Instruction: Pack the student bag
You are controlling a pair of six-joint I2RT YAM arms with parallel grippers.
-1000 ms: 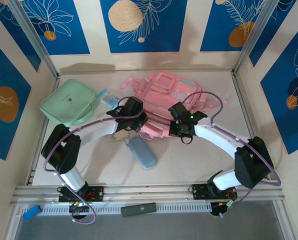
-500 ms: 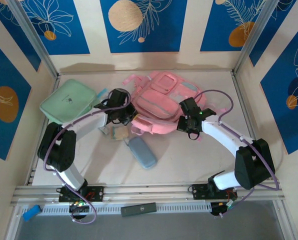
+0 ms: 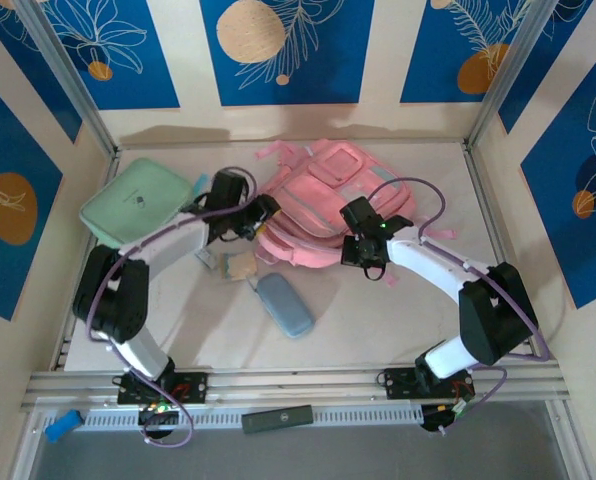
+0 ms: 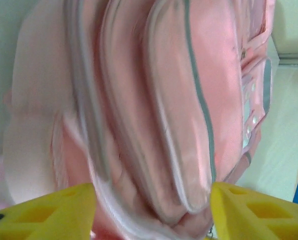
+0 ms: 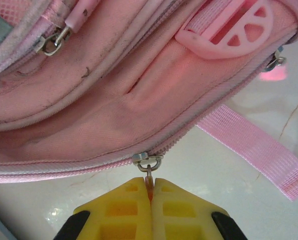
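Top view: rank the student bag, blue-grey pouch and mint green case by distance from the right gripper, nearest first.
1. student bag, its zip pull pinched by the right gripper.
2. blue-grey pouch, front left of it.
3. mint green case, far left.

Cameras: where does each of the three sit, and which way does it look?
Top external: fixed above and behind the robot, looking down on the table and the pink student bag; both arms show, bases at the bottom.
Left wrist: rides the left arm, looking past the open left claw at the bag's side; its yellow fingers show.
Right wrist: rides the right arm, looking past the right claw, shut on a zip pull.
Shared: both wrist views see the bag close up.
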